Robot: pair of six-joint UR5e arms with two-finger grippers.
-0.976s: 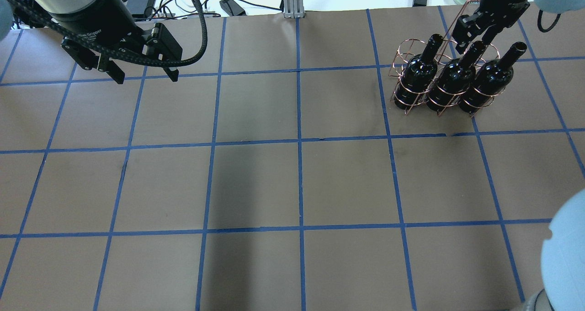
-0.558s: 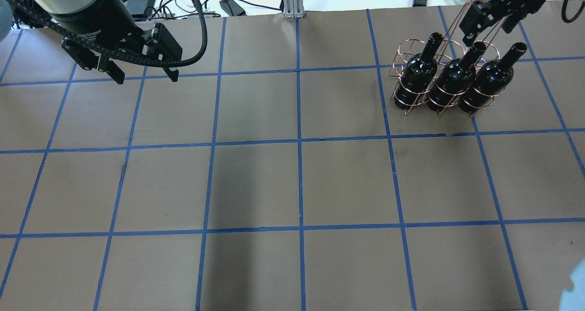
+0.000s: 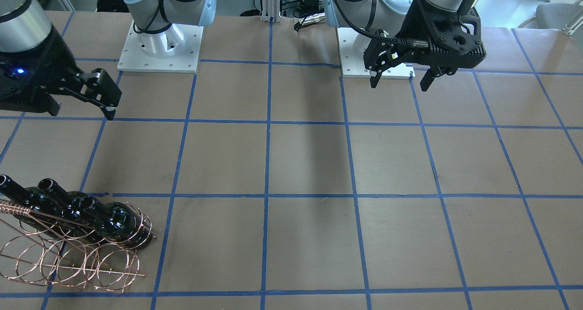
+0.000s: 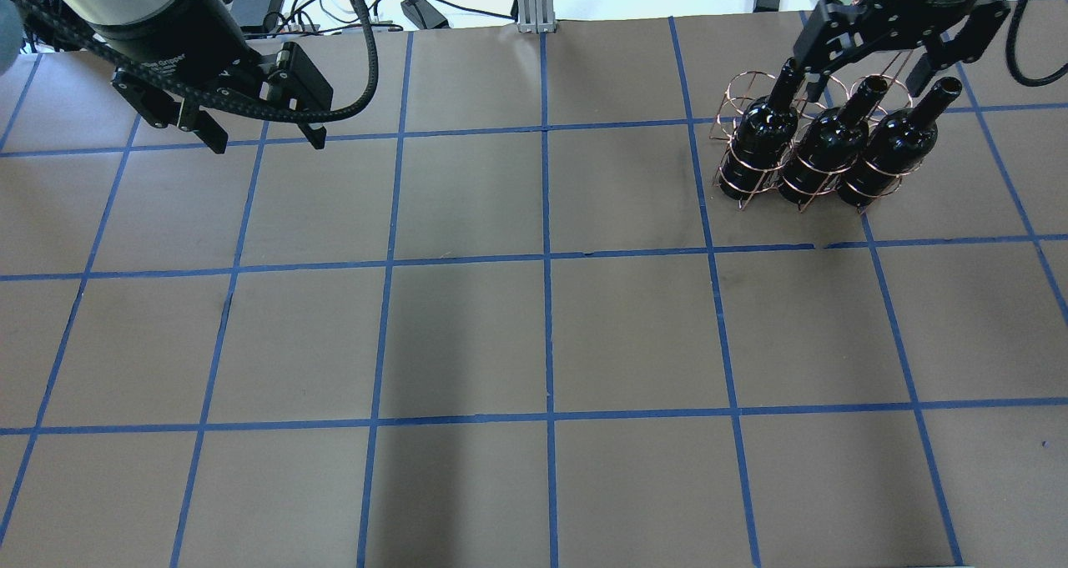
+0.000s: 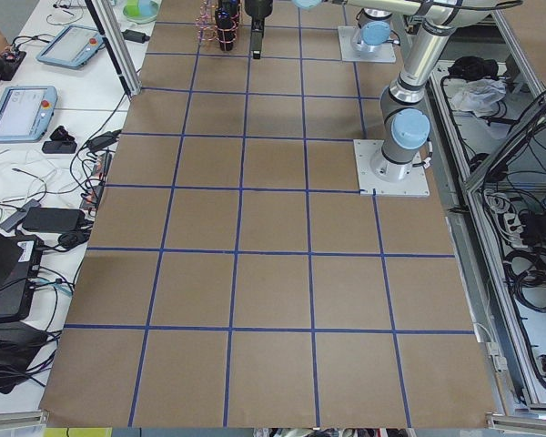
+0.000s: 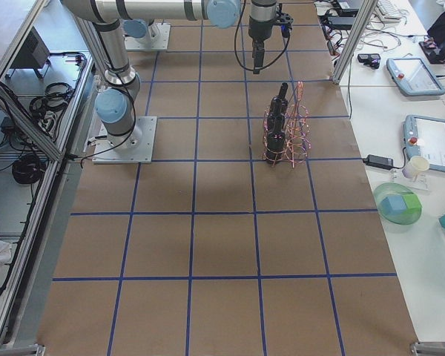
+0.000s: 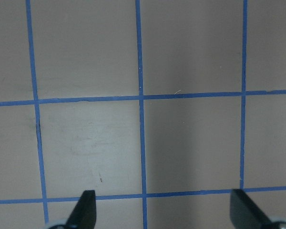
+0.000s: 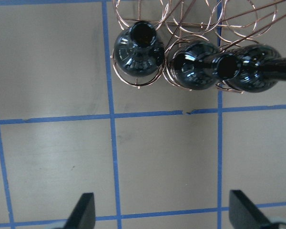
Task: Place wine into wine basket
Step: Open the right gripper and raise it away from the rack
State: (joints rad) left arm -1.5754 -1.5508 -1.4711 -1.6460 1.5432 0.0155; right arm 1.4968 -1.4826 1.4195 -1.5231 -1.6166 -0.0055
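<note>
Jaws on right gripper [image 8: 164, 213] and left gripper [image 7: 164, 213] are standing spread, gripping nothing. Ahead of and below the right jaws, three wine bottles [image 8: 138, 52] are sitting upright in the wine basket [image 3: 73, 262]; placing appears finished.

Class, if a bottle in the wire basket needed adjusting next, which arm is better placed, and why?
Right, probably. The right tool, open, hangs close by the wine basket holding all three bottles, while the left tool, also open, is far across the table.
</note>
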